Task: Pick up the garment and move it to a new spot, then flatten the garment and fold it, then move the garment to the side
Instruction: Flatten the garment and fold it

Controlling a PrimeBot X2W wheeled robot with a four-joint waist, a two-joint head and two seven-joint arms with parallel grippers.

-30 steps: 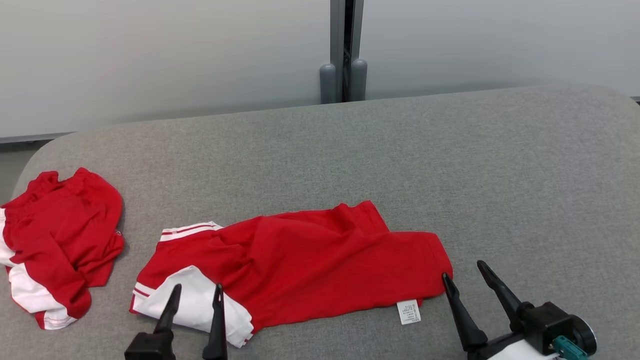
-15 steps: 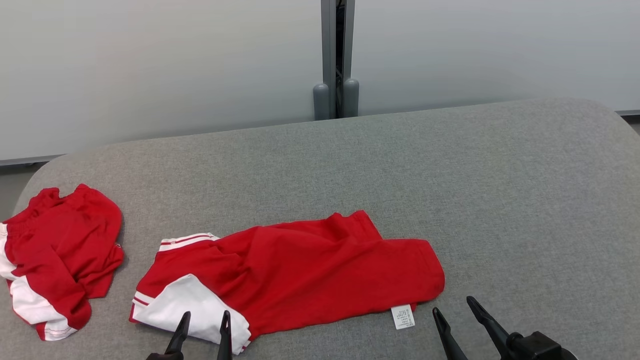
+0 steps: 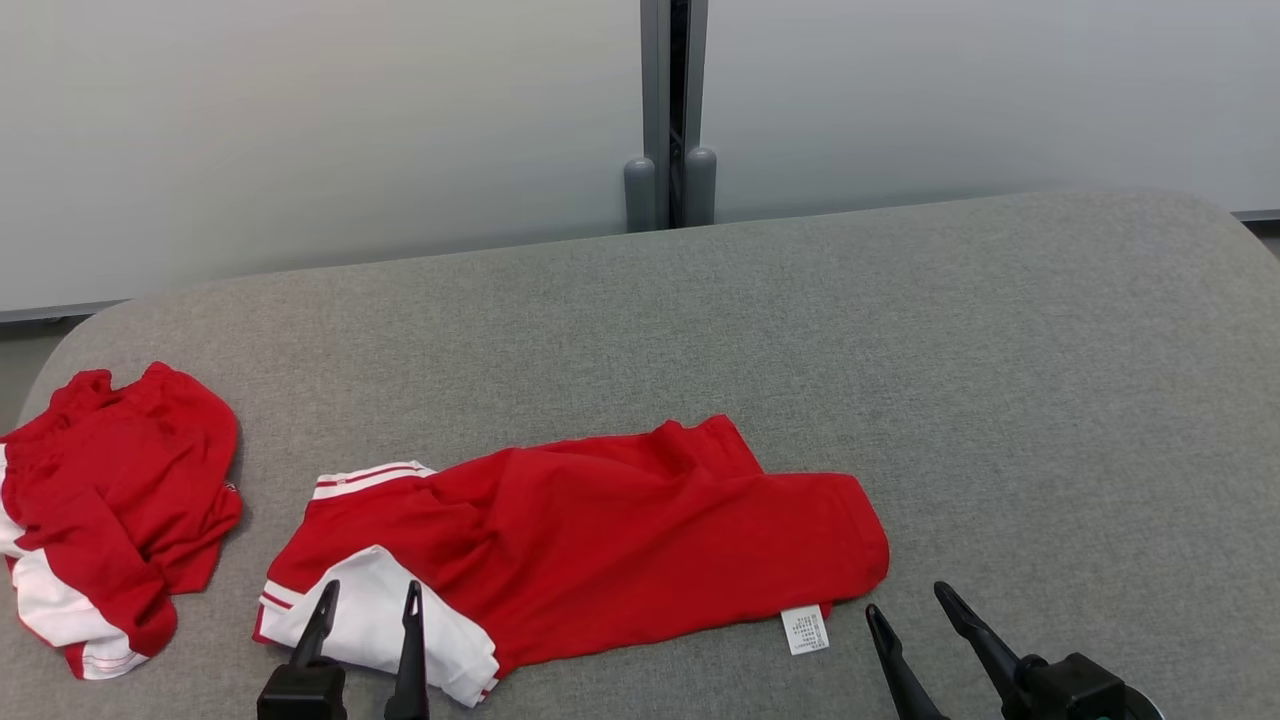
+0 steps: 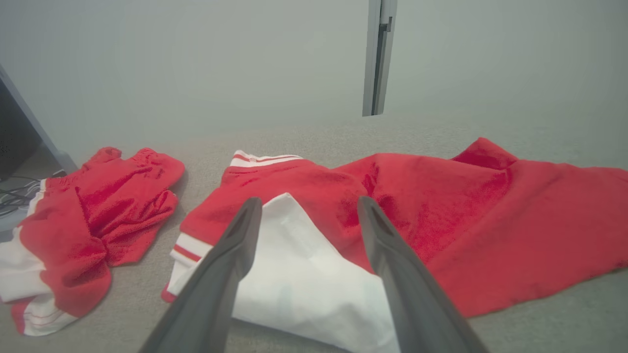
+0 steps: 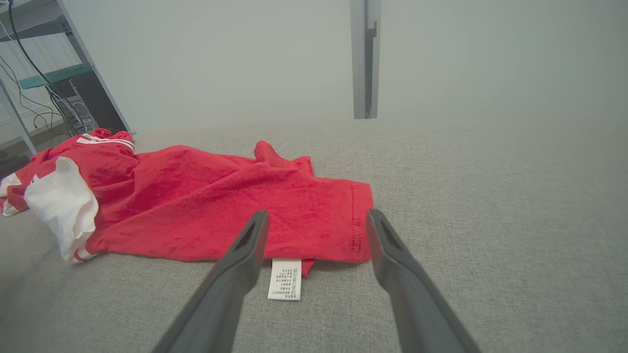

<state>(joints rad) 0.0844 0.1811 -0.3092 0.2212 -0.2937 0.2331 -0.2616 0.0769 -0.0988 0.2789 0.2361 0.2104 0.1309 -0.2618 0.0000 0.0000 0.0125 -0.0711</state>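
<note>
The right gripper (image 3: 905, 600) has backed toward 5 o'clock off the rumpled red T-shirt (image 3: 620, 530) at 6 o'clock, the left gripper (image 3: 371, 590) over its white sleeve (image 3: 452, 645), both wide open and empty, so flattening seems pending

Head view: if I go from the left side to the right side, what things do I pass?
crumpled red garment → spread-out red garment → right gripper
</note>
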